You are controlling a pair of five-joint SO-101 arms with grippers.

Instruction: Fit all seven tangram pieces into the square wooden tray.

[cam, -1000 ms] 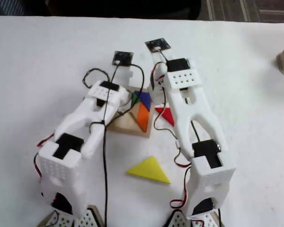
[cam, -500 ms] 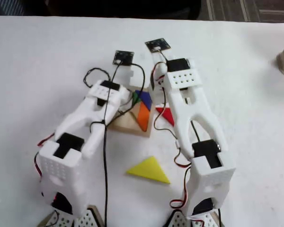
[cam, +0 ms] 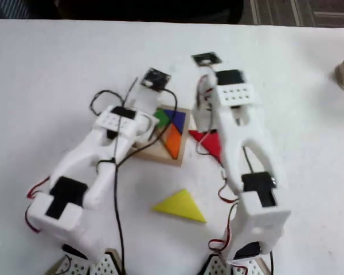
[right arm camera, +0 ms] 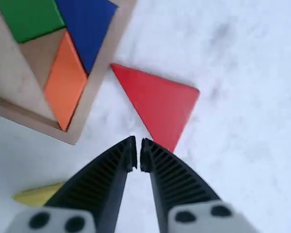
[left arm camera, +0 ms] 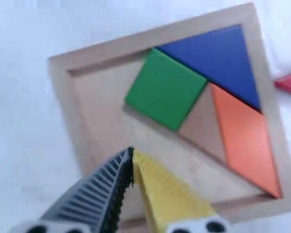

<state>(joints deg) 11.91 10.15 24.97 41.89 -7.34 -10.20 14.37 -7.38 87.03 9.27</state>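
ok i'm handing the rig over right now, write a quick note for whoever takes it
Left gripper: shut, holding nothing, over the bare floor of the wooden tray.
Right gripper: shut, empty, tips by a corner of the red triangle; I can't tell if they touch it.
Done: green square, blue triangle and orange parallelogram lie flat in the tray, grouped toward one side.
Outside: the red triangle lies on the table just beside the tray. The yellow triangle lies nearer the arm bases.
Left to do: at least the red and yellow triangles need fitting in.
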